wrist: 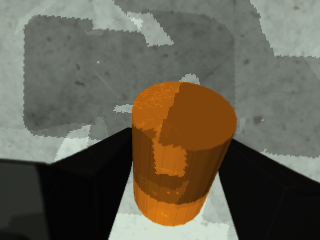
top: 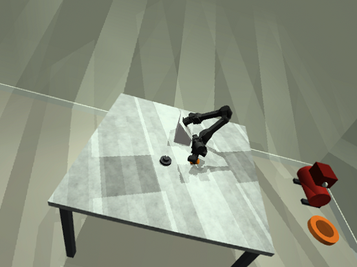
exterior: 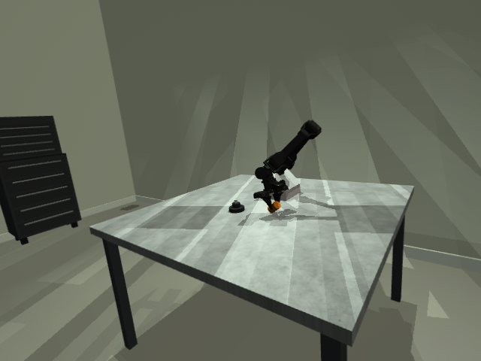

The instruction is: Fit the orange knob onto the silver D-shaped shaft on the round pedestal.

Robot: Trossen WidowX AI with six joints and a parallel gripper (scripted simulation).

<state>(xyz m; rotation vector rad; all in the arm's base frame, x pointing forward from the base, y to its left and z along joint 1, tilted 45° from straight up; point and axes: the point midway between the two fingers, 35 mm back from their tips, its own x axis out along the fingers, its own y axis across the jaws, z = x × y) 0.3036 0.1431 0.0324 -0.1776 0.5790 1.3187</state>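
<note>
The orange knob [top: 196, 161] [exterior: 276, 205] [wrist: 172, 172] is a plain cylinder. It looks tilted in the exterior view, at or just above the table; any gap beneath it is too small to tell. My gripper [top: 195, 161] [exterior: 273, 206] [wrist: 176, 140] is shut on the knob, with one black finger on each side of it. The round dark pedestal [top: 165, 162] [exterior: 236, 210] stands on the table to the knob's left in the top and exterior views, with the short shaft [top: 166, 157] [exterior: 235, 201] upright at its centre. The knob's hole and the shaft's flat side cannot be made out.
A pale wedge-shaped block [top: 182, 135] [exterior: 293, 192] stands behind the gripper, near the arm's base. The table [top: 129, 206] [exterior: 256, 248] carries patchy shadows. A red machine [top: 313, 185] and an orange ring [top: 311, 232] are off the table; a dark drawer cabinet [exterior: 42, 186] stands far left.
</note>
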